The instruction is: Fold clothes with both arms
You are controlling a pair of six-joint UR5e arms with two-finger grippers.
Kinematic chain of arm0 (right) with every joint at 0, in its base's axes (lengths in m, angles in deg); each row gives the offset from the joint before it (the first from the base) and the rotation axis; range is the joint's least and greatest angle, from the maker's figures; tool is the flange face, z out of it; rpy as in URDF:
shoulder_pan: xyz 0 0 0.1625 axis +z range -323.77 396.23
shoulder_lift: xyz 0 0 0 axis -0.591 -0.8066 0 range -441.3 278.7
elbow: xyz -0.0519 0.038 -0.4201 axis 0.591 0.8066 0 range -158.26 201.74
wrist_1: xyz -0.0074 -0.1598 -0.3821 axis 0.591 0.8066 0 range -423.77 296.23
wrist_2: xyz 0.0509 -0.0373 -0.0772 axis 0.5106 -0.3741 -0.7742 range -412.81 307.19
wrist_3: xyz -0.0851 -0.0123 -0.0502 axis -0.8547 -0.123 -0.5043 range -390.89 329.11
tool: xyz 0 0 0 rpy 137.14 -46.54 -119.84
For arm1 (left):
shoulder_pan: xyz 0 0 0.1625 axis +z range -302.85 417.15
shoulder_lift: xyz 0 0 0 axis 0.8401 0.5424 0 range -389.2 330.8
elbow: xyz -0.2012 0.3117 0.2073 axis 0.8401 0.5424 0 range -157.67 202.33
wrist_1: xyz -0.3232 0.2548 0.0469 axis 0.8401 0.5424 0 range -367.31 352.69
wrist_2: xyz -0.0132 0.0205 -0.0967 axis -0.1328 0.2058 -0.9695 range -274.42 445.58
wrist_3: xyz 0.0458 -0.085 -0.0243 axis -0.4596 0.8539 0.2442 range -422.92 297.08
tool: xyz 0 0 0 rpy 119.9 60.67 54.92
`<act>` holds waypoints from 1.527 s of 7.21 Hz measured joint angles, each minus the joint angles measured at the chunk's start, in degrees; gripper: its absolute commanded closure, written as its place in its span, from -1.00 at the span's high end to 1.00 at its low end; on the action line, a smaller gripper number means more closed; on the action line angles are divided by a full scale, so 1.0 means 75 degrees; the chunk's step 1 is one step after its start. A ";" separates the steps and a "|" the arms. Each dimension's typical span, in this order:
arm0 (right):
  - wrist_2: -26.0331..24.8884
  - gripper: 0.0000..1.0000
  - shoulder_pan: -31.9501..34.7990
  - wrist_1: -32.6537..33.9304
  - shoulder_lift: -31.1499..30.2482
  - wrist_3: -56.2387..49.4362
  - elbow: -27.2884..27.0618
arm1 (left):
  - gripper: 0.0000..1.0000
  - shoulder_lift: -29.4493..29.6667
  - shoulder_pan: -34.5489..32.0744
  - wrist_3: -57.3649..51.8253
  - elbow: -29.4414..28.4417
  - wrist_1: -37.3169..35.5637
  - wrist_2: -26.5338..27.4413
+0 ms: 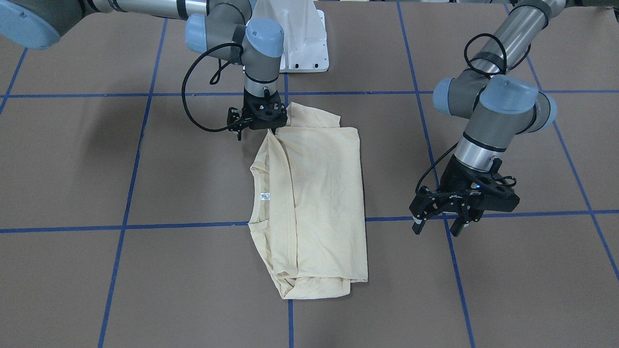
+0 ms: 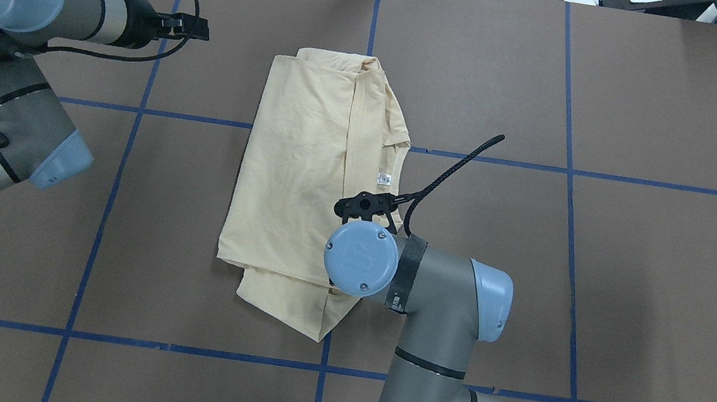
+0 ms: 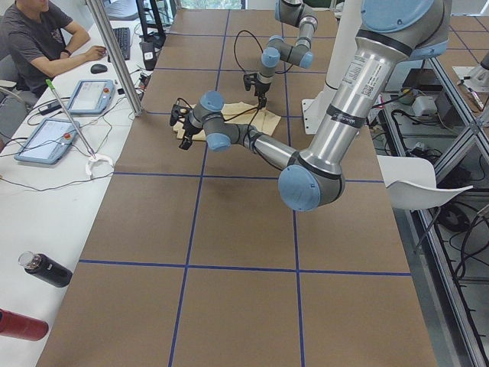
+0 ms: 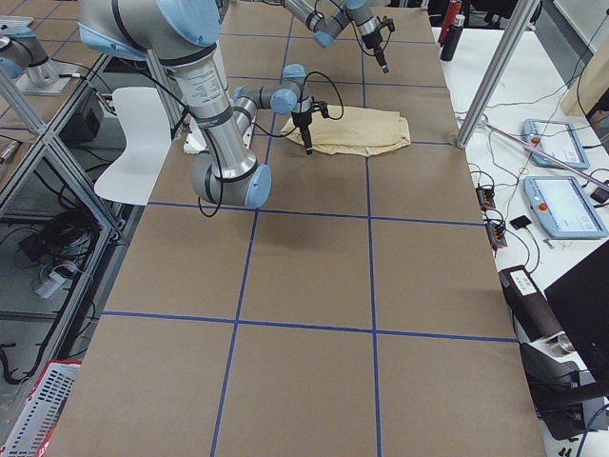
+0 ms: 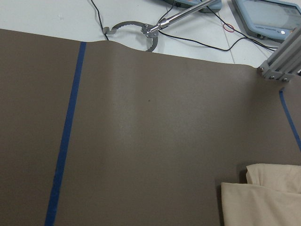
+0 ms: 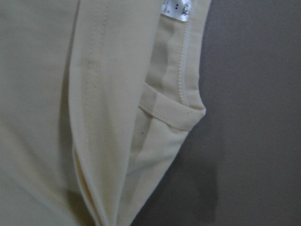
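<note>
The cream long-sleeved T-shirt (image 1: 319, 203) lies folded into a long strip at the table's middle (image 2: 302, 151). Its white neck label (image 1: 264, 195) shows at the collar and its print is hidden. My right gripper (image 1: 273, 129) points down at the shirt's edge beside the collar, on the robot's side. It is open just above the cloth, which bunches at the bottom of the right wrist view (image 6: 101, 207). In the overhead view its wrist hides it. My left gripper (image 1: 436, 228) is open and empty above bare table, well away from the shirt (image 2: 203, 32).
The white pedestal base (image 1: 304, 43) stands at the robot's side of the table. Blue tape lines (image 1: 449, 251) cross the brown table cover. A bench with tablets (image 3: 92, 95), a metal post (image 3: 114, 53) and an operator (image 3: 38, 46) lie beyond the far edge.
</note>
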 measured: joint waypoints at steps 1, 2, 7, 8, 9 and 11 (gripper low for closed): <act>0.0005 1.00 0.0026 0.0070 -0.0082 -0.0059 -0.0094 | 1.00 0.0000 0.0011 0.0004 -0.0013 0.0002 0.0000; 0.0006 1.00 0.0039 0.0096 -0.0170 -0.0084 -0.0148 | 1.00 0.0000 0.0023 0.0006 -0.0023 0.0001 0.0000; -0.0094 1.00 0.0220 0.0048 0.0057 -0.0353 -0.0257 | 1.00 -0.0006 0.0033 -0.0052 -0.0072 -0.0003 0.0001; -0.0141 1.00 0.0311 -0.0035 0.0169 -0.0589 -0.0197 | 1.00 -0.0010 0.0032 -0.0079 -0.0075 -0.0006 0.0001; -0.0229 1.00 0.0416 -0.0280 0.0304 -0.0823 0.0029 | 1.00 -0.0008 0.0032 -0.0092 -0.0077 -0.0007 0.0000; -0.0401 0.99 0.0577 -0.1286 0.0655 -0.1016 0.0902 | 1.00 -0.0008 0.0032 -0.0101 -0.0077 -0.0008 0.0000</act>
